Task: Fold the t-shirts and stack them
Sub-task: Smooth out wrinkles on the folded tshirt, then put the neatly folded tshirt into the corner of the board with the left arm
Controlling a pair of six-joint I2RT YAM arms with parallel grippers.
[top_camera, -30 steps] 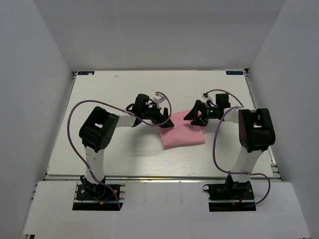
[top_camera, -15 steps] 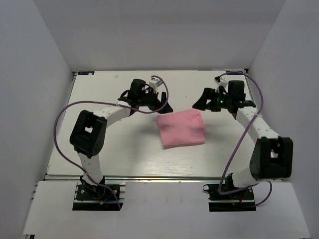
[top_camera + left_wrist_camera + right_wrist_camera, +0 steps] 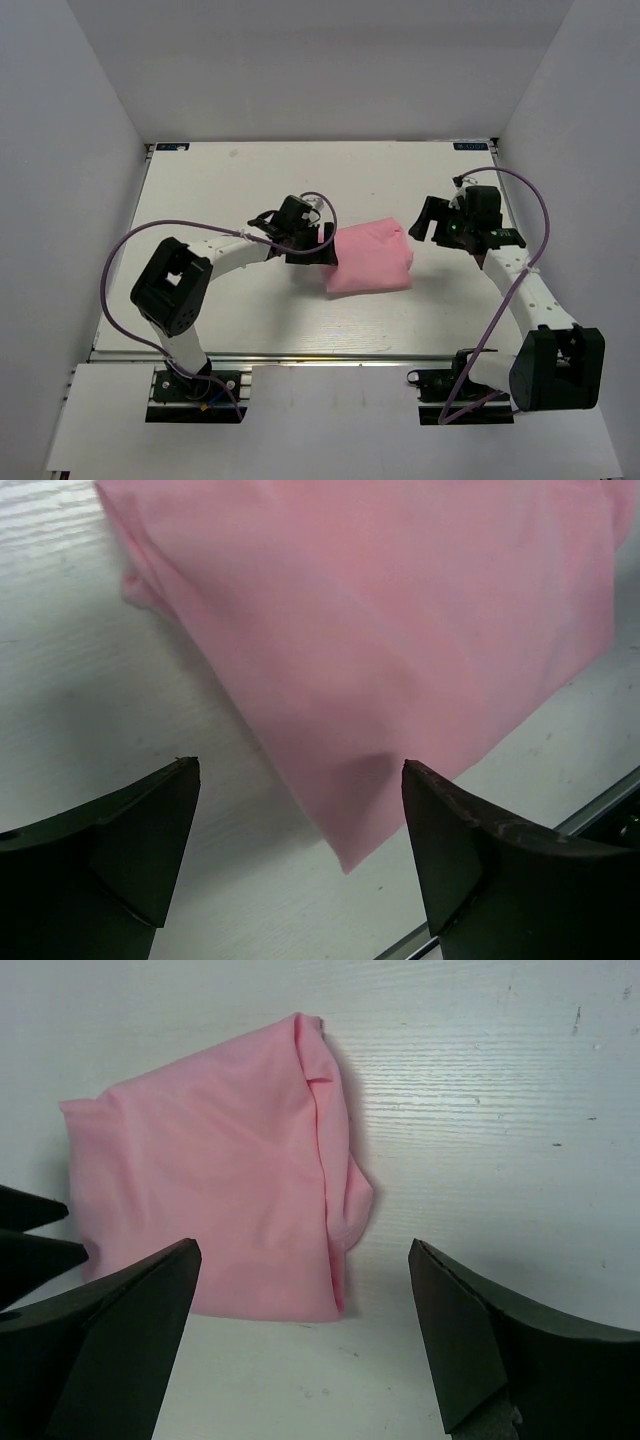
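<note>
Pink t-shirt (image 3: 368,257) folded on table (image 3: 220,190), left tool (image 3: 325,252) spread, perhaps touching it

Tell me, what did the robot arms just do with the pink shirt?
Both grippers pulled back from the far edge of the shirt. Then the left gripper returned to its left edge; the right gripper ended off to its right. Both are open. The shirt stayed folded in place.

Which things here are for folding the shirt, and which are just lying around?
For the job: folded light-pink cloth t-shirt; left gripper, open; right gripper, open.
Just there: white wooden table; plain grey walls.
</note>
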